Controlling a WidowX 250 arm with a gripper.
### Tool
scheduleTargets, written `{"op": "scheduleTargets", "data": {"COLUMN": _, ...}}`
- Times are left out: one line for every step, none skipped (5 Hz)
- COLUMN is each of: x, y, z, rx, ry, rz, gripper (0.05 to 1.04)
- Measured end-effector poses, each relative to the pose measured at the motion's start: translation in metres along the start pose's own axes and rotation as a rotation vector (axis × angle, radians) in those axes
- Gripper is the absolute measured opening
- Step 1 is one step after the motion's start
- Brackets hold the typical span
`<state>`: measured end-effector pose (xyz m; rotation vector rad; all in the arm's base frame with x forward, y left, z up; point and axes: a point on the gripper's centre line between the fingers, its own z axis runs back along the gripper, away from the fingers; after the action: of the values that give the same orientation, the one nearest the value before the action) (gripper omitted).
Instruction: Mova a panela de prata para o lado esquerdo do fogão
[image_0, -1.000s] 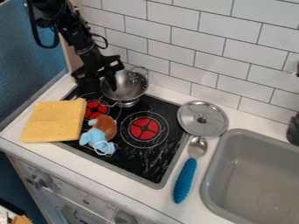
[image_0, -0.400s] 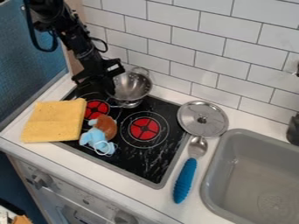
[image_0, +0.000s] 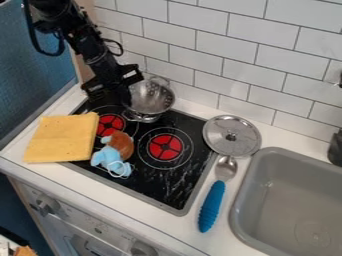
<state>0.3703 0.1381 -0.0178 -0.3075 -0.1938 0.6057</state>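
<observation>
1. Silver and dotted with holes, the pot (image_0: 155, 98) sits at the far side of the black stovetop (image_0: 150, 176), beyond the two red burners.
2. Black and angled down from the far left, the robot arm (image_0: 87, 42) brings its gripper (image_0: 113, 94) to the pot's left side; I cannot tell whether it is apart, together or clamped on the rim.
3. The yellow cloth (image_0: 60, 138) lies at the left, partly on the counter (image_0: 164, 225) and partly over the stovetop's left edge.
4. A blue and brown soft toy (image_0: 112, 161) rests on the stovetop, just nearer than the left burner (image_0: 110, 123) and left of the right burner (image_0: 165, 145).
5. A round metal lid (image_0: 220, 137) lies by the stovetop's right edge; nearer, a spoon (image_0: 212, 205) points its blue handle toward the near side.
6. Farther right is the grey sink (image_0: 287, 200); white tiles (image_0: 227, 60) line the far wall.
</observation>
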Motion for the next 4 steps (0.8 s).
{"op": "scheduleTargets", "data": {"x": -0.010, "y": -0.008, "z": 0.017, "rx": -0.029, "ry": -0.026, "rz": -0.015, "gripper": 0.081}}
{"op": "scheduleTargets", "data": {"x": -0.023, "y": -0.013, "z": 0.035, "rx": -0.039, "ry": -0.048, "rz": -0.029, "gripper": 0.081}}
{"op": "scheduleTargets", "data": {"x": -0.041, "y": -0.013, "z": 0.051, "rx": 0.001, "ry": -0.085, "rz": -0.026, "gripper": 0.081}}
{"op": "scheduleTargets", "data": {"x": -0.062, "y": -0.021, "z": 0.057, "rx": -0.044, "ry": -0.078, "rz": -0.045, "gripper": 0.081}}
